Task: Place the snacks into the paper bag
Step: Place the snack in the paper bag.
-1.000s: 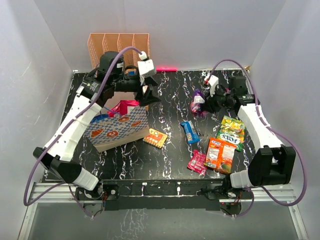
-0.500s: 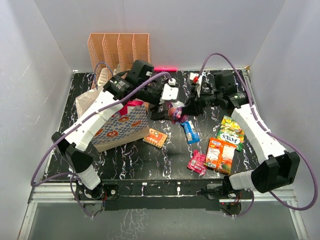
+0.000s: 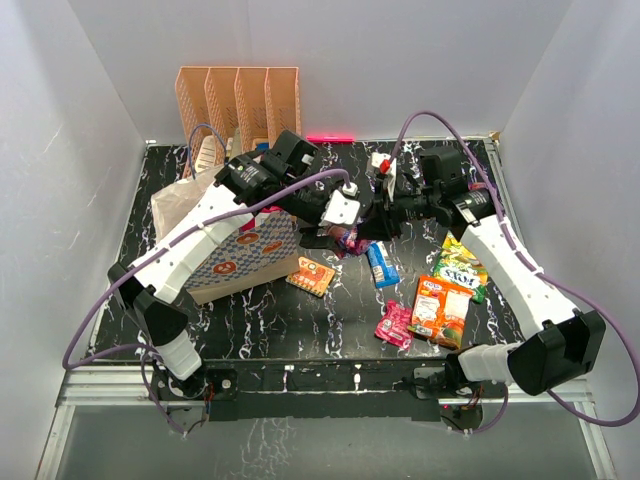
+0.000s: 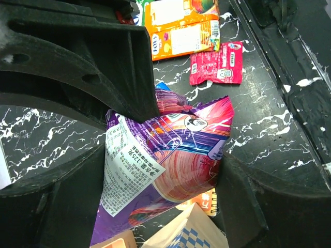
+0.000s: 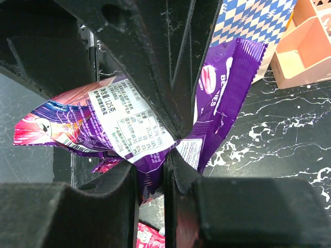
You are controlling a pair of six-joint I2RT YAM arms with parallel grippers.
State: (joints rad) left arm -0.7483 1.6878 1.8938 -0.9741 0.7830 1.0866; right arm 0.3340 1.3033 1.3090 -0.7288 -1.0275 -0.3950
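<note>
Far left, the peach file rack point(image 3: 238, 100) stands at the back wall. The paper bag point(image 3: 235, 258) stands upright just in front of it, beneath my left arm. Just right of the bag's end, above the black marbled table point(image 3: 260, 320), the purple snack packet point(image 3: 347, 238) hangs between both claws, outside the bag. My left gripper point(image 4: 163, 170) has its jaws set wide, one against each side of the packet; I cannot tell whether they press. My right gripper point(image 5: 166, 155) has its jaws pinched nearly together on a fold of that packet. Loose on the table lie a small orange packet point(image 3: 311, 275) beside the bag, a blue packet point(image 3: 380, 263), a pink packet point(image 3: 395, 325), then a large orange packet point(image 3: 440, 310) just beside a green-yellow packet point(image 3: 462, 262).
</note>
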